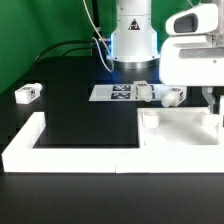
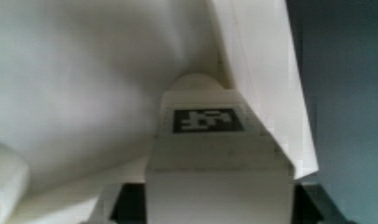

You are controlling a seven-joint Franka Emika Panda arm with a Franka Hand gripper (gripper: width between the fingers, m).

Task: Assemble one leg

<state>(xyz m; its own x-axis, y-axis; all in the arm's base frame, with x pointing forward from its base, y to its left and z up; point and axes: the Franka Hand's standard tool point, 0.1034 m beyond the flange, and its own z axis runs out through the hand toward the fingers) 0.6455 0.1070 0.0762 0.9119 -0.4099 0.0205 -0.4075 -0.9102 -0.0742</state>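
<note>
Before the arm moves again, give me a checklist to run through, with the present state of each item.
1. White part sits between the fingers of the gripper: ok.
2. Fingers firmly clamped on that part: ok.
3. Marker tag on the part visible to the wrist camera: ok.
4. Small white part lies apart from everything else, on the exterior view's left: ok.
5. Marker board in view in front of the robot base: ok.
</note>
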